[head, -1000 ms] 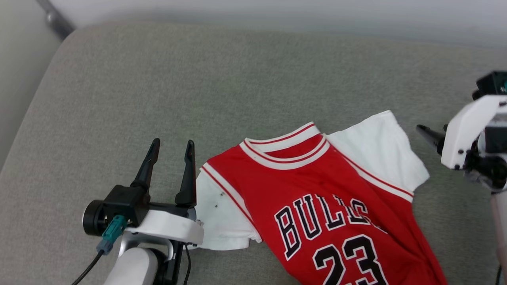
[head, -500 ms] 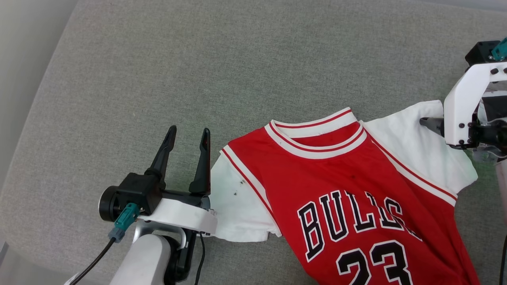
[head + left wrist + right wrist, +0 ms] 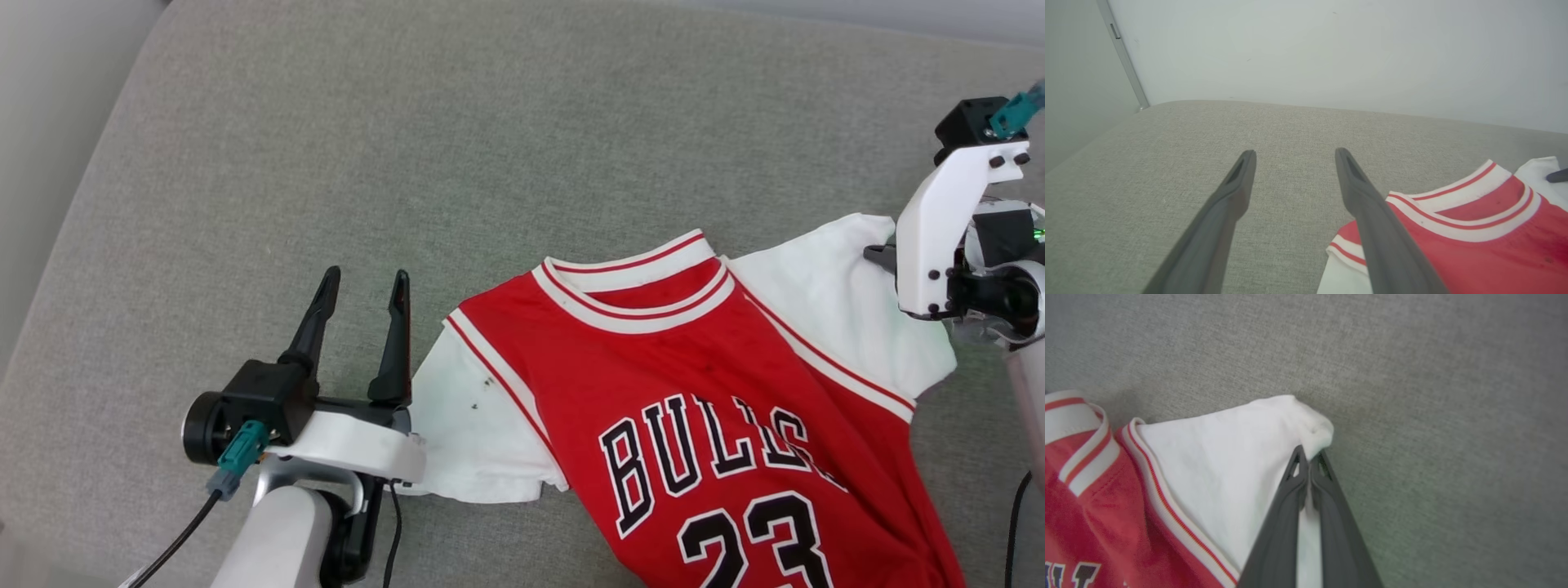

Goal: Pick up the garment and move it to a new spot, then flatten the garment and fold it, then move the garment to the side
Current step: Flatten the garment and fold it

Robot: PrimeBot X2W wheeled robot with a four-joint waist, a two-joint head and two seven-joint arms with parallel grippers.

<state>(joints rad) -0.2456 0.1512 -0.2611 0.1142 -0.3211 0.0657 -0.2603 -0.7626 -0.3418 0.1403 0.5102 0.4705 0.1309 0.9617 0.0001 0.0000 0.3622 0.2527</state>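
Note:
The garment (image 3: 694,384), a red jersey with white sleeves, black "BULLS" lettering and 23, lies face up on the grey cushion (image 3: 490,163). My right gripper (image 3: 1309,457) is shut on the garment (image 3: 1216,457), pinching the far corner of its white right sleeve; in the head view that gripper (image 3: 878,255) sits at the sleeve's outer edge. My left gripper (image 3: 363,286) stands open just left of the other white sleeve, nothing between its fingers. In the left wrist view the open left gripper (image 3: 1294,155) points over bare cushion, the garment's collar (image 3: 1466,216) beside its right finger.
The grey cushion's rounded left edge (image 3: 73,204) drops off toward a pale floor. A light wall (image 3: 1331,49) rises behind the cushion, with a metal strip (image 3: 1122,53) at its left. Bare cushion stretches above and left of the garment.
My right gripper has come in from the right onto the white sleeve's corner and shut on it. The head camera shifted between frames. The left gripper stays open beside the other sleeve.

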